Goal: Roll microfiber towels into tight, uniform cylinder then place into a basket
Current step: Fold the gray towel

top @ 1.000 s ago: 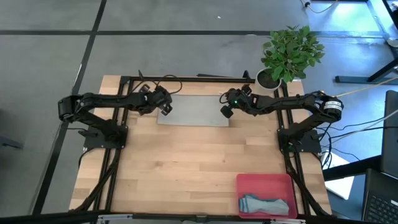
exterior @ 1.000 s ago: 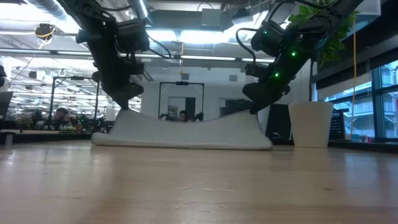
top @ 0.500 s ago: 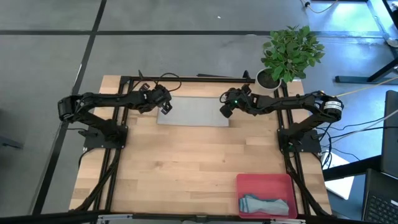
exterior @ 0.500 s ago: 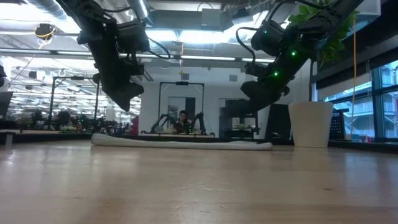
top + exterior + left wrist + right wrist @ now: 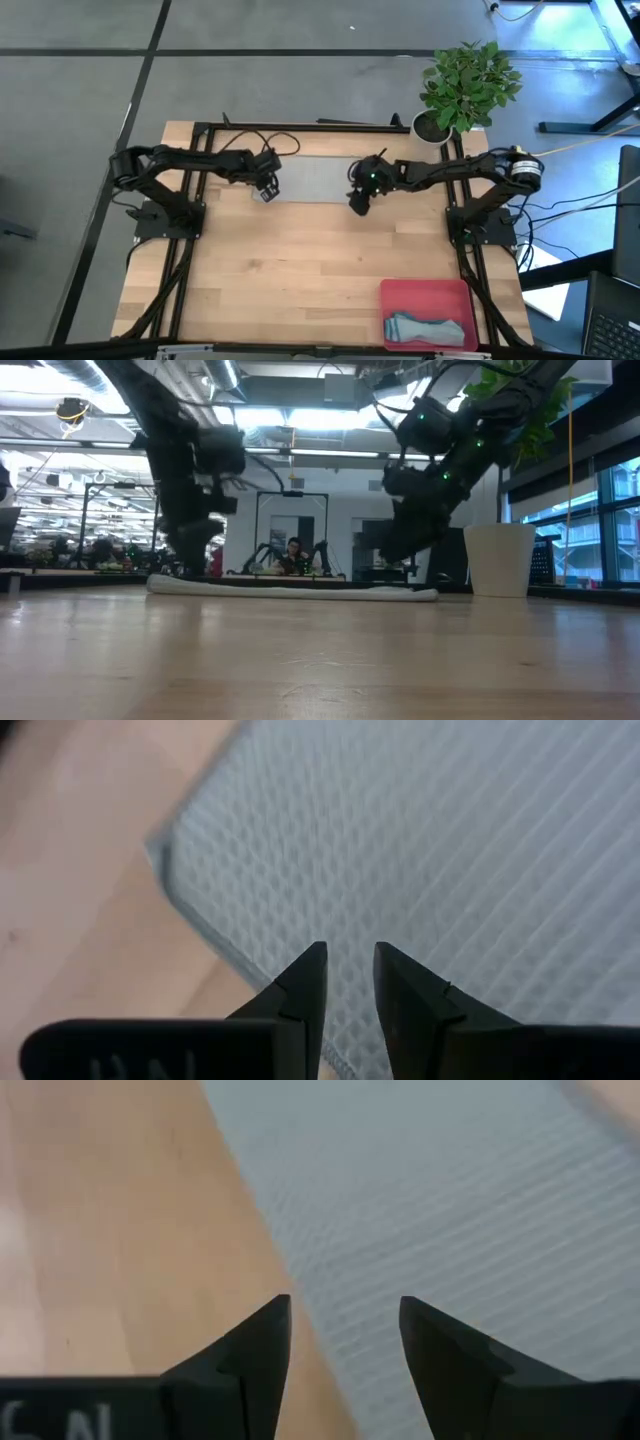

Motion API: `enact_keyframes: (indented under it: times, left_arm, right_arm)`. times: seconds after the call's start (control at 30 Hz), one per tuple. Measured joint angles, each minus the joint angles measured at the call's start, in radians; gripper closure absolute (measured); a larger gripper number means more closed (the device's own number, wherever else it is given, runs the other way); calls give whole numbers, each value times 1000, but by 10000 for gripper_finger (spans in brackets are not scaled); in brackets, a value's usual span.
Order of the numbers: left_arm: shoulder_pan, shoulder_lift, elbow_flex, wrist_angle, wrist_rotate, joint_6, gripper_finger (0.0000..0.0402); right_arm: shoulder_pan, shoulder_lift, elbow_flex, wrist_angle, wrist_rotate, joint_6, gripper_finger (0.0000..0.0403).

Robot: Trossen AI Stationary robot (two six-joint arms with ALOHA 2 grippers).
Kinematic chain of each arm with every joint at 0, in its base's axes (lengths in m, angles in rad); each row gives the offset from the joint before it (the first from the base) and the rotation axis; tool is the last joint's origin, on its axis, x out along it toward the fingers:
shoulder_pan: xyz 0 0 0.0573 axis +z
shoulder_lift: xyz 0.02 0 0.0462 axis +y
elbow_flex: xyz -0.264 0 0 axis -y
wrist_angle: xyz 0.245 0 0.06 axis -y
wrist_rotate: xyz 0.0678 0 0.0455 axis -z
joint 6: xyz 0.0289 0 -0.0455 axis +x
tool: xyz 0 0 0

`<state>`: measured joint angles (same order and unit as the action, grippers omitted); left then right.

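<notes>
Towels: two, grey one (image 5: 312,180) flat on counter (image 5: 300,260), blue one (image 5: 428,328) in basket (image 5: 420,294)
Left gripper (image 5: 346,978): jaws narrow, empty
Right gripper (image 5: 343,1342): jaws apart, empty

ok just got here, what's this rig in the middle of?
Towel rolling. One light teal-blue towel already lies rolled in the pink plastic basket at the table's near right corner. The larger pale grey-green towel lies flat at the far edge. The left gripper and right gripper sit at its two near corners, fingers open and empty, so rolling hasn't started.
</notes>
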<state>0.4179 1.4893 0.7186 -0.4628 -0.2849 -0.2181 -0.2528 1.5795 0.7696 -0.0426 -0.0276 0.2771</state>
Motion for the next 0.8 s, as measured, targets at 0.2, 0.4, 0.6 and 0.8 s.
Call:
enact_keyframes:
  times: [0.2, 0.4, 0.6, 0.8]
  left_arm:
    - [-10, 61, -2, -30, 26, 0, 327]
    - [-61, 60, 1, -166, 80, -44, 328]
    - [-150, 60, 1, -200, 159, -90, 328]
    - [-252, 60, 0, -181, 237, -137, 328]
  right_arm:
    - [13, 73, 0, -1, 6, 36, 214]
    - [3, 106, 0, -5, 80, 47, 214]
    - [-25, 124, 0, 3, 134, 62, 214]
    - [-43, 144, 0, 12, 133, 61, 214]
